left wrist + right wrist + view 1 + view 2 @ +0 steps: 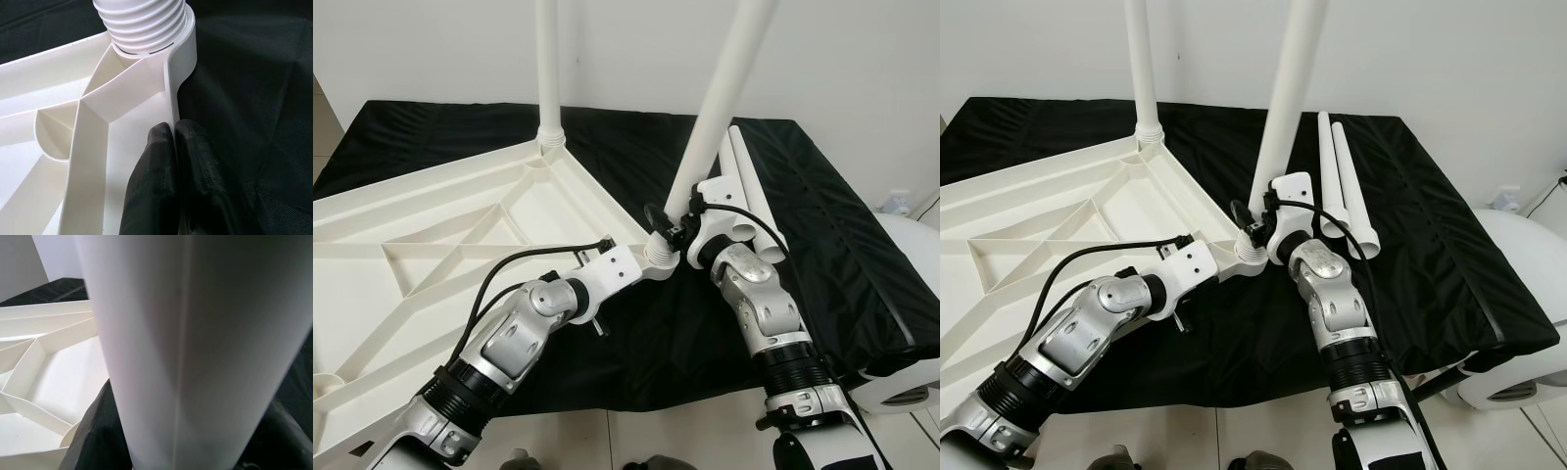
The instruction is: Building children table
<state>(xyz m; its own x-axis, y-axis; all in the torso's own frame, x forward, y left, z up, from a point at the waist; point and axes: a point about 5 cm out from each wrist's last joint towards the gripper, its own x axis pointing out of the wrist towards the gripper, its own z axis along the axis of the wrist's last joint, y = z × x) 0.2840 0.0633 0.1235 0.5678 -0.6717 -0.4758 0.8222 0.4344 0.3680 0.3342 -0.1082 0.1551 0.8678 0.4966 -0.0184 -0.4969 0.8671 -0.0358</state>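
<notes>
A white children's table top [431, 235] lies upside down on a black cloth [822, 245]. One white leg [548, 69] stands upright in its far corner. A second leg [720, 98] leans in the near corner socket, its threaded base [142, 24] at the rim. My left gripper [173, 129] is shut on the table top's rim just below that socket. My right gripper [186, 445] is shut on the leaning leg [195, 333] low down, one black finger [95, 431] on each side. Two loose legs [751, 191] lie side by side on the cloth behind my right wrist.
The cloth's front edge [685, 397] drops to a tiled floor. A white rounded object [911, 294] stands at the right beside the cloth. A white wall [852, 59] runs behind. Bare cloth lies to the right of the loose legs.
</notes>
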